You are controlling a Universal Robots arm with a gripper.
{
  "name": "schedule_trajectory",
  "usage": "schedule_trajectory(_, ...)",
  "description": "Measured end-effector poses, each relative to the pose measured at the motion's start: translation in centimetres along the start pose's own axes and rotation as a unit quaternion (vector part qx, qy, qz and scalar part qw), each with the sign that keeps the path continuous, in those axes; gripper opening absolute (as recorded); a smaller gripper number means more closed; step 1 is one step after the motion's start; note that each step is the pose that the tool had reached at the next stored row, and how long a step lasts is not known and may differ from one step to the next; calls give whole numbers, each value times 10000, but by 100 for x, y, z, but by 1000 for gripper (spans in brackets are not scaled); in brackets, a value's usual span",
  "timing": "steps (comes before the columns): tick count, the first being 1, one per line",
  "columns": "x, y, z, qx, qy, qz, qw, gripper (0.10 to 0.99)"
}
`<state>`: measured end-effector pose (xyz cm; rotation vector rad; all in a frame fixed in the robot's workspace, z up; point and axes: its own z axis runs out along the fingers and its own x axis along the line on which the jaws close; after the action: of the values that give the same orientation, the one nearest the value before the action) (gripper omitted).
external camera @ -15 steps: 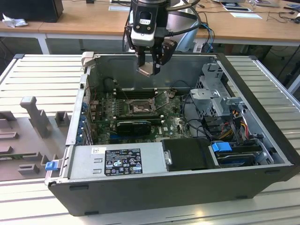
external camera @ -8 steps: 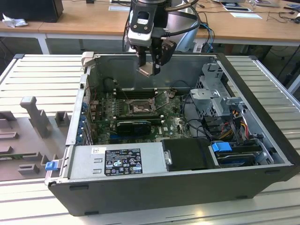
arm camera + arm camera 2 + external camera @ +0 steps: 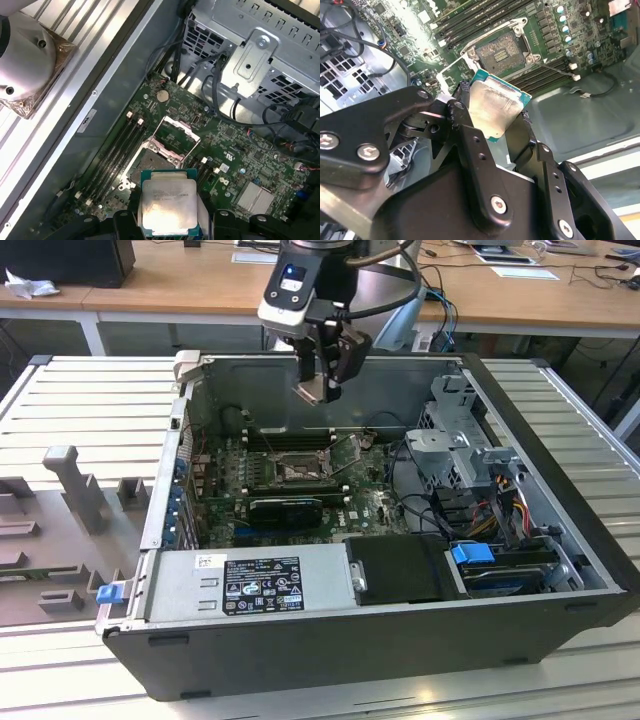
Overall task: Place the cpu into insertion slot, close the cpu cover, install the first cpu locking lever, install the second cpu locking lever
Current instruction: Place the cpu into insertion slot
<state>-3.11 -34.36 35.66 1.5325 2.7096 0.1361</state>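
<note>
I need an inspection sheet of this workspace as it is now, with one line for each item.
Surface: open computer case on a ribbed metal table.
Job's things: cpu held above the board; insertion slot empty; cpu cover raised open.
Clutter: grey fixtures on the table at the exterior view's left.
Claw: shut on the cpu by its edges, above the slot.
Cables: black and coloured, by the drive cage.
Surroundings: wooden desks behind.

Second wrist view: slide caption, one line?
Gripper holding the cpu by its edges, clear of the empty insertion slot on the green circuit board.
</note>
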Motion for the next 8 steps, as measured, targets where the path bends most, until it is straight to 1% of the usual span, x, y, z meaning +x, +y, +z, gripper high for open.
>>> schedule_trajectory(8, -2, -3, 17, 3, -3, 53, 10000, 529)
